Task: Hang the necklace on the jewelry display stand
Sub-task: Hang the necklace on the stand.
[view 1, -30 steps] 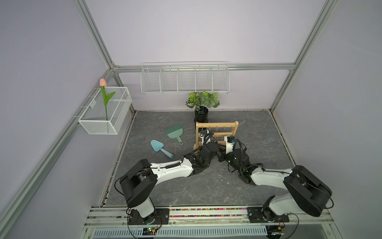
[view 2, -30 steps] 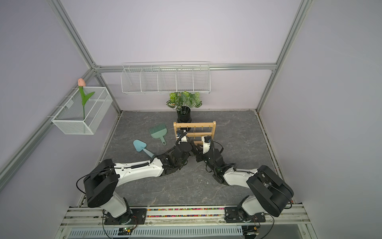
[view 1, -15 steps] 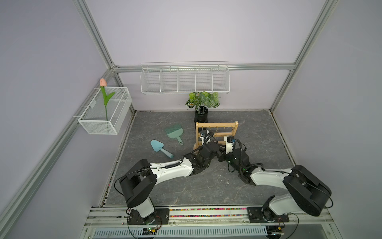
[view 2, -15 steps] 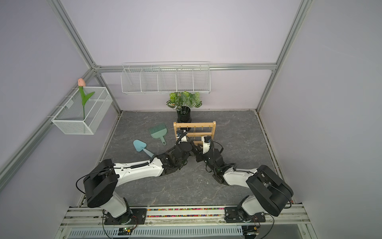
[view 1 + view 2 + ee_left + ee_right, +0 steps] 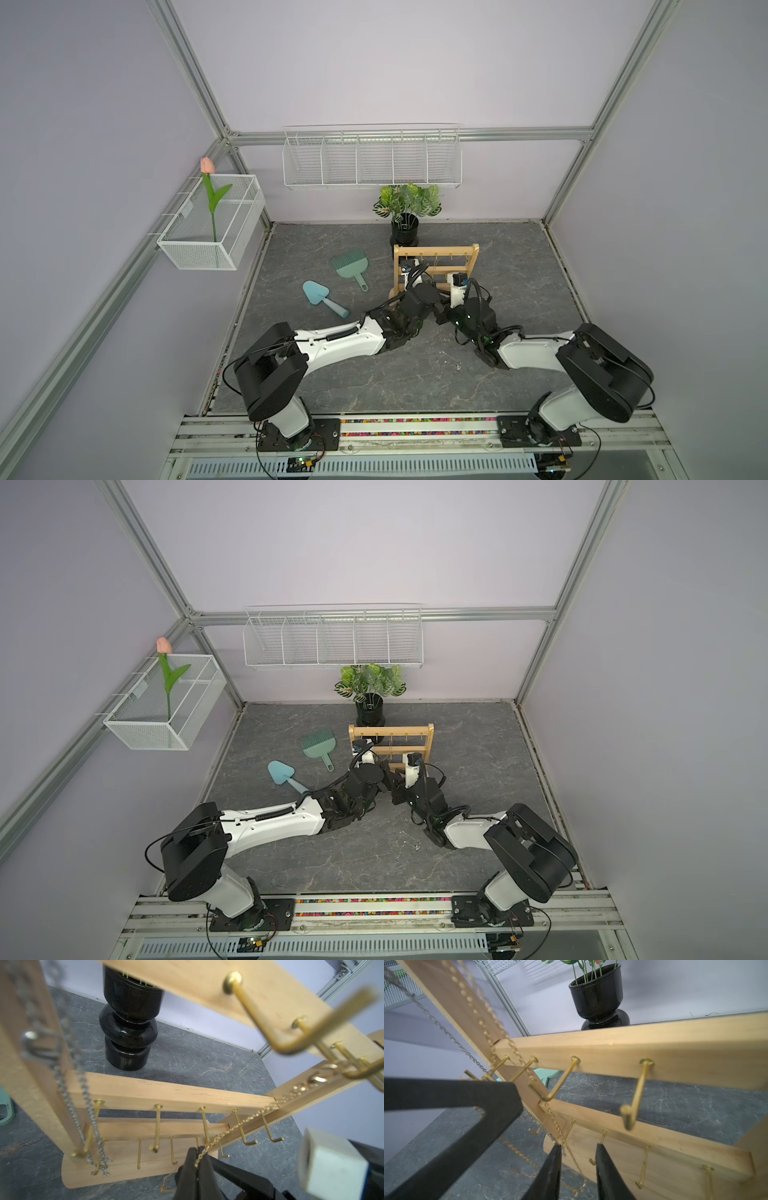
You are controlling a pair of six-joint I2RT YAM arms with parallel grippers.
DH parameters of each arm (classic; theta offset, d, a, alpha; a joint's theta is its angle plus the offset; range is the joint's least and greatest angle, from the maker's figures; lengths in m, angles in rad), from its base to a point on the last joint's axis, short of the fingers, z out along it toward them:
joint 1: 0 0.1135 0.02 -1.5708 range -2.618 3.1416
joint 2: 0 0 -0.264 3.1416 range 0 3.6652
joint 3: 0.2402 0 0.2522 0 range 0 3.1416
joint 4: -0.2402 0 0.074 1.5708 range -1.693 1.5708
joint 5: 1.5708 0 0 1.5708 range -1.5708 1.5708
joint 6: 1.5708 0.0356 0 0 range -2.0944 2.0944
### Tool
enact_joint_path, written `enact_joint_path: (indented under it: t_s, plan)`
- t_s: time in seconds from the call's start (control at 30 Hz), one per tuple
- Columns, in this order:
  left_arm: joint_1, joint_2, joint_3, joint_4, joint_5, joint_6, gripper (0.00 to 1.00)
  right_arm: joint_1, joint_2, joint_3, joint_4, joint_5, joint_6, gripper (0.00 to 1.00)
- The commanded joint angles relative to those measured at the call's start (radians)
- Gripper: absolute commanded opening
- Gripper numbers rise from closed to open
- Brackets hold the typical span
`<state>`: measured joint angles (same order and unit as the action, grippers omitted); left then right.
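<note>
The jewelry display stand (image 5: 435, 252) (image 5: 390, 731) is light wood with rows of gold hooks and stands mid-table, both arms at its front. The necklace (image 5: 249, 1118) is a thin gold chain running from an upper hook on the stand (image 5: 166, 1097) down to my left gripper (image 5: 197, 1154), which is shut on it. In the right wrist view the necklace (image 5: 572, 1156) hangs down between the tips of my right gripper (image 5: 579, 1153), which is open and apart from the chain. Its low end dangles well above the table.
A silver chain (image 5: 88, 1105) hangs on the stand's end hook. A black plant pot (image 5: 405, 230) stands right behind the stand. A green brush (image 5: 351, 266) and blue trowel (image 5: 318, 293) lie to its left. White wire baskets (image 5: 372, 160) hang on the walls.
</note>
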<state>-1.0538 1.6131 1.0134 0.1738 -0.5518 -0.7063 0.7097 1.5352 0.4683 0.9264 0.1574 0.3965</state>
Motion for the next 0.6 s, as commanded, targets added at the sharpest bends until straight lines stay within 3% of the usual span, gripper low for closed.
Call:
enact_joint_path:
  t_s: [0.0, 0.13, 0.23, 0.57]
  plan:
    - [0.001, -0.025, -0.016, -0.007, 0.001, -0.018, 0.0, 0.006, 0.032, 0.025, 0.084, 0.009, 0.016, 0.31]
    - [0.002, -0.033, -0.021, -0.007, 0.003, -0.018, 0.0, 0.007, 0.067, 0.033, 0.122, 0.0, 0.031, 0.27]
    - [0.002, -0.037, -0.025, -0.004, 0.003, -0.018, 0.0, 0.007, 0.074, 0.029, 0.138, -0.002, 0.036, 0.19]
    - [0.003, -0.037, -0.027, 0.003, -0.008, -0.019, 0.0, 0.01, 0.0, -0.022, 0.155, -0.041, 0.029, 0.07]
